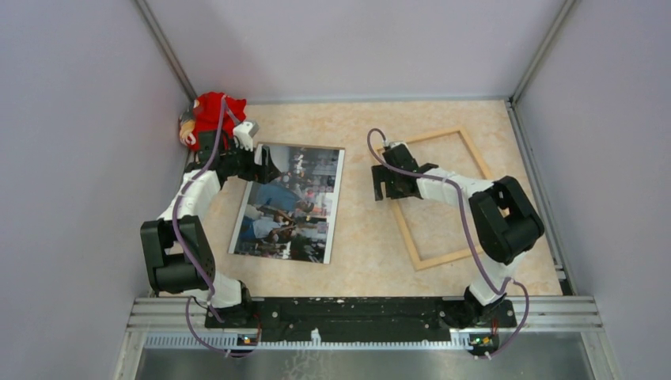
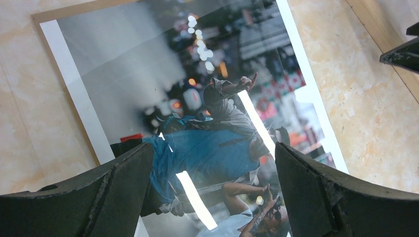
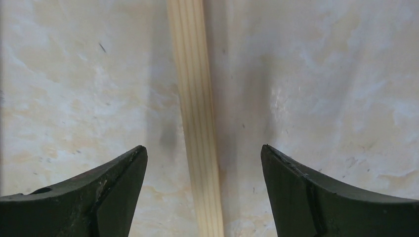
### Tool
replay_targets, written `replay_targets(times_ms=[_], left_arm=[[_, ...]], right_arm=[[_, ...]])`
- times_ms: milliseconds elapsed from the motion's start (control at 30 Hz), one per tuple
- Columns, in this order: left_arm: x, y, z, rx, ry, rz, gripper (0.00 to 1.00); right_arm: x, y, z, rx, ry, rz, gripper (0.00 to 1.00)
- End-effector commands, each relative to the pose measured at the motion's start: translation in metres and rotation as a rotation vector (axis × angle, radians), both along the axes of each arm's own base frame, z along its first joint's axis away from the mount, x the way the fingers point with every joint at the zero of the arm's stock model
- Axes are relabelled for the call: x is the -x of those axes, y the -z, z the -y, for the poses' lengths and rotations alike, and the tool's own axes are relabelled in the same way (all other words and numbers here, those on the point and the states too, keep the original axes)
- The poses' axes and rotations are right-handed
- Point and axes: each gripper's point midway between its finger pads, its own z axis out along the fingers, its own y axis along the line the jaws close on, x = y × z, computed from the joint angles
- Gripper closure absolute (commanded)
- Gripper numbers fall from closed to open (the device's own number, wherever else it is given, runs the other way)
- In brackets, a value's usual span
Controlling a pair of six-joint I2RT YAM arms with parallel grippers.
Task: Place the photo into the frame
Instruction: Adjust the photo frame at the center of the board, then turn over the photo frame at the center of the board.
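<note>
Lying face up and flat on the table [image 1: 364, 237], the photo [image 1: 291, 204] sits left of centre, its crowd scene glossy with glare in the left wrist view [image 2: 207, 98]. A thin brown edge [image 2: 79, 10] shows along its far-left border, possibly a backing board beneath it. The frame [image 1: 431, 137] lies flat to the right, apart from the photo, with bare tabletop inside it. The left gripper [image 1: 265, 168] hovers over the photo's far-left corner, jaws spread wide and grasping nothing [image 2: 212, 153]. The right gripper [image 1: 385, 184] hangs over the frame's left rail [image 3: 195, 98], jaws released, straddling the wood without touching it [image 3: 203, 150]. A red cloth-like object [image 1: 214, 111] sits in the far-left corner.
</note>
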Motion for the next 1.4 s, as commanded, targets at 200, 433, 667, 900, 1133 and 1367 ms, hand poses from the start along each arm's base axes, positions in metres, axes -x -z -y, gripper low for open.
replay_targets(times_ms=[200,433,667,900,1133,1367], left_arm=[[-0.006,-0.017,0.001,0.005,0.015,0.041,0.01],[-0.004,-0.018,0.004,0.019,0.017,0.034,0.01],[0.01,-0.008,0.014,0.074,0.031,-0.02,0.01],[0.024,0.009,0.02,0.087,0.049,-0.064,0.01],[0.024,0.001,0.02,0.086,0.05,-0.046,0.01],[0.023,-0.007,0.021,0.091,0.052,-0.04,0.01]], right_arm=[[0.058,0.019,0.007,0.025,-0.032,-0.076,0.22],[0.08,0.032,0.008,0.105,-0.028,-0.107,0.53],[0.055,0.01,-0.012,0.092,-0.054,-0.075,1.0],[0.023,-0.083,-0.081,-0.158,-0.139,-0.016,1.0],[0.02,-0.207,-0.137,-0.51,-0.205,0.053,0.97],[0.035,-0.301,-0.162,-0.911,-0.234,-0.025,1.0]])
